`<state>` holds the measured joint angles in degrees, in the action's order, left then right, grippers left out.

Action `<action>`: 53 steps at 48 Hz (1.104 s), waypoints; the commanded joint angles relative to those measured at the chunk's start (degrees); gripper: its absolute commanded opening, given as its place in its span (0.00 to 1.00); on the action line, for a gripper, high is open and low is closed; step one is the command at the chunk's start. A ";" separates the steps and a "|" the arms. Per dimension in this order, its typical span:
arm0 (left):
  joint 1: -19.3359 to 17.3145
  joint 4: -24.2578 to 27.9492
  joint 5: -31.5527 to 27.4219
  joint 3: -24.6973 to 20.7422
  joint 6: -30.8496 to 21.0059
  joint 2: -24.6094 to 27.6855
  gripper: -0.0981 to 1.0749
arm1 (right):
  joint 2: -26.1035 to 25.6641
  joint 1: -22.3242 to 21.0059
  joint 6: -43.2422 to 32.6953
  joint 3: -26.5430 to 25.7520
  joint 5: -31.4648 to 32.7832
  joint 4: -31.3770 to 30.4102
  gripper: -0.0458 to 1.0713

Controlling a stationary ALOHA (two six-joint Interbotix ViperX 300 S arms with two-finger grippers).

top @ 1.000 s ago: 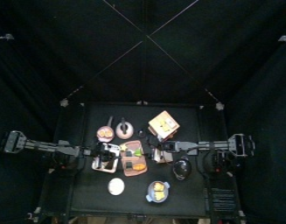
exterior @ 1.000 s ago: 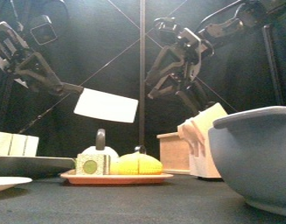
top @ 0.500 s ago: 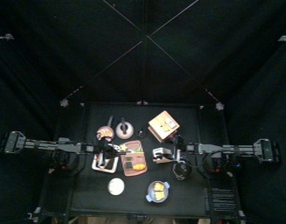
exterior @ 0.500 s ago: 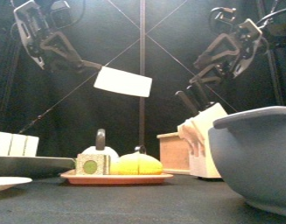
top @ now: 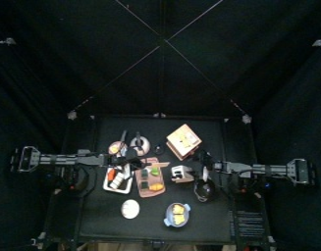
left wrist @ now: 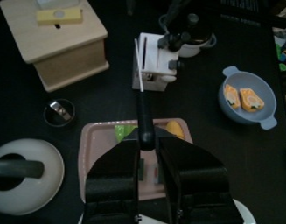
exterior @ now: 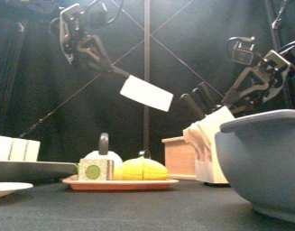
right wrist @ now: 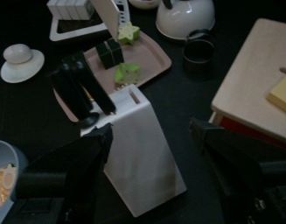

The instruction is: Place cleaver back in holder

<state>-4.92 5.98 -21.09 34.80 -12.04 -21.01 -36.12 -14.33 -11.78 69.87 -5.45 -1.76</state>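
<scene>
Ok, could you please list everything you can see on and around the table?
cleaver: one, white blade, in the air above the tray
holder: one, pale, right of tray
wooden block: one, tan, back of table
tray: one, pink, middle, holding green and yellow food
kettle: one, white, behind tray
cup: one, metal, beside kettle
bowl: one, blue, front, orange food inside
dish: one, white, front
rack: one, white pieces, left of tray
left end effector: black, shut on cleaver's handle
right end effector: black, at the holder
</scene>
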 commanded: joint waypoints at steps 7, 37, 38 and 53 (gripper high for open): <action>0.09 2.90 -2.02 -6.24 0.00 5.62 0.49 | 0.00 -0.97 0.09 -0.53 -0.18 0.18 0.93; 3.25 3.69 -1.49 -7.21 0.00 7.12 0.49 | 0.09 -0.97 0.00 -0.53 -0.18 0.70 0.93; 3.16 3.60 -1.49 -7.21 0.00 7.29 0.49 | 0.09 -0.97 0.00 -0.53 -0.18 0.70 0.93; 3.52 3.60 -1.49 -7.56 0.00 8.70 0.49 | 0.09 -0.97 0.00 -0.62 -0.18 0.79 0.93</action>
<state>-1.49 9.40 -23.03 29.00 -12.04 -12.13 -35.86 -15.12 -11.78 70.05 -5.36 -1.14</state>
